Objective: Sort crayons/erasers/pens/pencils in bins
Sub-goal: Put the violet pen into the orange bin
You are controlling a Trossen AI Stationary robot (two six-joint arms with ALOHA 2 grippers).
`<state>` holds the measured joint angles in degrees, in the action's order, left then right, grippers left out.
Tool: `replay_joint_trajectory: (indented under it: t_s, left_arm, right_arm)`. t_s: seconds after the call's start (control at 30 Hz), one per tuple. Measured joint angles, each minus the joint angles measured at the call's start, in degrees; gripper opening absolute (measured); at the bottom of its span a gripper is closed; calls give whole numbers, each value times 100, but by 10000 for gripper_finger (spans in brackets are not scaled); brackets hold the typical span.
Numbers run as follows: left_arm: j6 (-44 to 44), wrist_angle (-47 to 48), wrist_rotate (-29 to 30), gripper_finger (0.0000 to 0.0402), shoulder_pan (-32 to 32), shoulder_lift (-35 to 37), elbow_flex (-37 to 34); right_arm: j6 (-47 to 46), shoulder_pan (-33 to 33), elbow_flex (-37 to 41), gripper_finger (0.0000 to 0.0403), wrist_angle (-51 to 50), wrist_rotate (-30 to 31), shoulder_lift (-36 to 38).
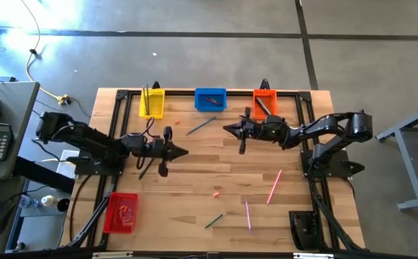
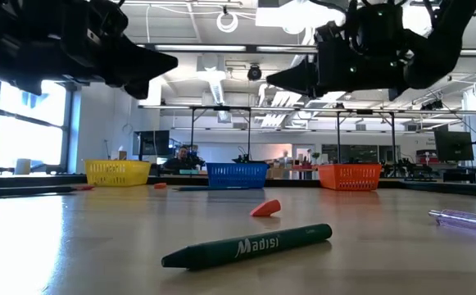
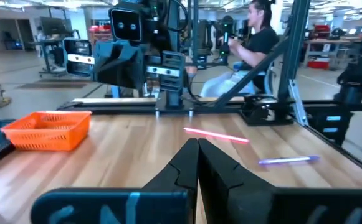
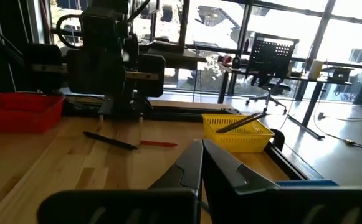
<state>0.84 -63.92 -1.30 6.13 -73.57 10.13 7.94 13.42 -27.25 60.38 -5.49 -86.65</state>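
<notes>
My left gripper [image 1: 185, 151] hovers shut above the table's left middle, pointing level toward the right and holding nothing. My right gripper [image 1: 225, 129] hovers shut facing it, also holding nothing. A green crayon [image 2: 250, 246] and a pink-red eraser [image 2: 265, 208] lie flat near the front. Two pink pens [image 1: 274, 185] [image 1: 248, 214] lie at the front right. A thin bluish stick [image 1: 200, 126] lies below the blue bin [image 1: 210, 99]. A dark pen [image 4: 111, 141] and a red crayon [image 4: 157, 144] lie under my left arm. The yellow bin [image 1: 151, 102] holds pencils.
The orange bin [image 1: 265, 103] stands at the far right of the row and holds a dark stick. The red bin [image 1: 121, 213] sits at the front left with small pink lumps. A black frame runs along the table's edges. A person sits beyond the table's right side [image 3: 255, 37].
</notes>
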Motion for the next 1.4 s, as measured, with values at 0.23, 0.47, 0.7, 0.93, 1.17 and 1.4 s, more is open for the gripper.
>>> replay_joint_trajectory:
  t_s: [0.23,0.47,0.7,0.93,1.17,1.4]
  left_arm:
    - [102,117,41,0,21,21,0]
    - [-10,11,41,1,-24,24,0]
    - [-22,-48,44,4,-103,31,0]
    - [-18,87,46,3,-276,194,0]
    - [144,320,399,3,-390,360,0]
    - [188,504,518,3,-400,532,0]
  right_arm:
    - [177,-534,-1284,0,-2586,410,2]
    - [-309,-1340,-2298,0,-5009,1609,2]
    - [-1329,-2185,-2910,0,-6902,2284,0]
    - [-2597,-3127,-3266,0,-7985,2675,2]
    - [-4265,-3872,-3363,0,-8577,2699,2]
    - [-5653,-4495,-3363,0,-8898,3121,2]
